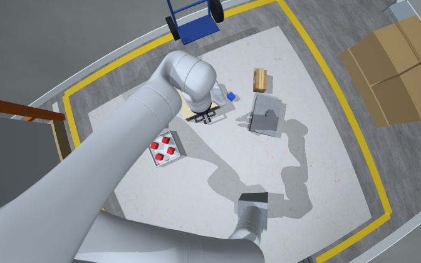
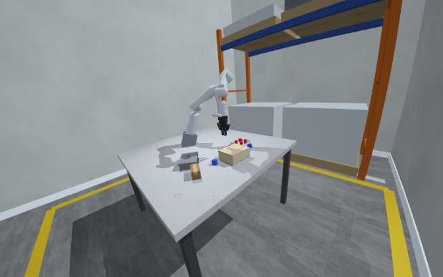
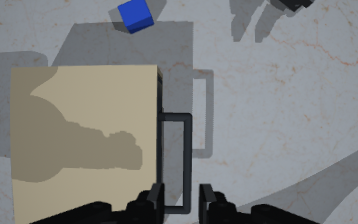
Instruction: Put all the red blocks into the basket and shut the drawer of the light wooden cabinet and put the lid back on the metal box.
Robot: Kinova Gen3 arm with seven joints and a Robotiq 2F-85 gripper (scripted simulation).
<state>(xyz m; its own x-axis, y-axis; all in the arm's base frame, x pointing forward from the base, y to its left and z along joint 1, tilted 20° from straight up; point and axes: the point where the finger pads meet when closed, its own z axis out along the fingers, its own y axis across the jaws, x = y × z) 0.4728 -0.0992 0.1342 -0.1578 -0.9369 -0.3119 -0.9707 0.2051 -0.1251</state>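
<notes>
My gripper (image 1: pixel 207 121) (image 2: pixel 223 133) (image 3: pixel 181 198) is partly open and empty, above the front of the light wooden cabinet (image 1: pixel 187 108) (image 2: pixel 233 154) (image 3: pixel 91 95). The cabinet's dark handle (image 3: pixel 187 165) shows below and between the fingers in the wrist view; the drawer looks shut. The basket (image 1: pixel 175 143) holds several red blocks (image 1: pixel 165 139) (image 2: pixel 240 140), partly behind the arm in the top view. The metal box (image 2: pixel 183 166) has its lid (image 1: pixel 272 113) (image 2: pixel 189 157) on top; how fully it is seated is hard to tell. Their insides are hidden.
A blue block (image 1: pixel 231 96) (image 2: pixel 214 161) (image 3: pixel 135 16) lies beside the cabinet. Another blue block (image 2: pixel 250 146) is near the basket. A small cardboard box (image 1: pixel 260 80) (image 2: pixel 196 171) stands by the metal box. The robot's base (image 1: pixel 253 200) (image 2: pixel 189 138) stands on the table (image 1: pixel 316 153) (image 2: pixel 196 206).
</notes>
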